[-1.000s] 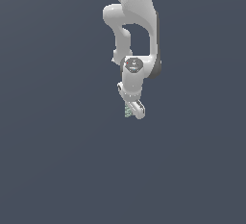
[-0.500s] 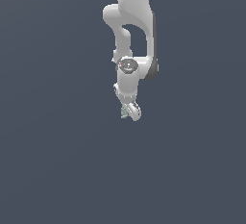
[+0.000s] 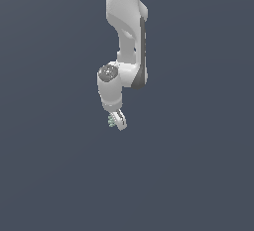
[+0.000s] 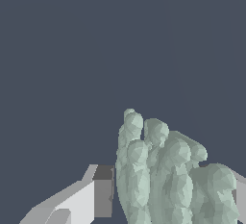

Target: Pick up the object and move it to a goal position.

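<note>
The pincer (image 3: 118, 122) is clamping the pale green object (image 3: 111, 121) between its fingers (image 4: 91, 196); carrying it smoothly, without loosening, looks wisest.

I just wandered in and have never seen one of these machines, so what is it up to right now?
A white robot arm reaches down with its gripper shut on a tiny pale green object. The wrist view shows the lumpy green object sitting between the gripper's fingers. Everything around it is plain dark grey, and no goal spot shows.
</note>
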You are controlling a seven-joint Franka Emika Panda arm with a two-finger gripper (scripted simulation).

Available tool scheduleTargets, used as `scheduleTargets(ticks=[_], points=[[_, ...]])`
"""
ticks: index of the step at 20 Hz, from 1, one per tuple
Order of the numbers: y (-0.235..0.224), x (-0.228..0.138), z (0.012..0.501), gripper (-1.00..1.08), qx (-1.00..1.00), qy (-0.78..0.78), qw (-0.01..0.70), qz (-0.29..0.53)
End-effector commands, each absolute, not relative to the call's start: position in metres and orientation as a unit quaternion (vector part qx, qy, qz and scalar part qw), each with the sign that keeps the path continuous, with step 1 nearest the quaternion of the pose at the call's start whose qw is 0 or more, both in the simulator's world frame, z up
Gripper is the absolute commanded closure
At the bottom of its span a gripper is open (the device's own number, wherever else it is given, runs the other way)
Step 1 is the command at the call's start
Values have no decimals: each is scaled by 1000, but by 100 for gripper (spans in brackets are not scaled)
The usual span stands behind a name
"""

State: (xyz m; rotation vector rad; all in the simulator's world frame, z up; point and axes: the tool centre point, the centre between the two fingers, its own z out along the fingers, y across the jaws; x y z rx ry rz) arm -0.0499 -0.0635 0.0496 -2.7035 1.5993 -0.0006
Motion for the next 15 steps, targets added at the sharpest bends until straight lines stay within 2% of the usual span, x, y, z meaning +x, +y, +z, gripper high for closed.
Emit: scheduleTargets(ticks=[1,8,15], points=[[-88,-41,50,108,-861,509,0,0],[-132,-24,50,108,-861,509,0,0],[-145,-18,50,108,-861,509,0,0]])
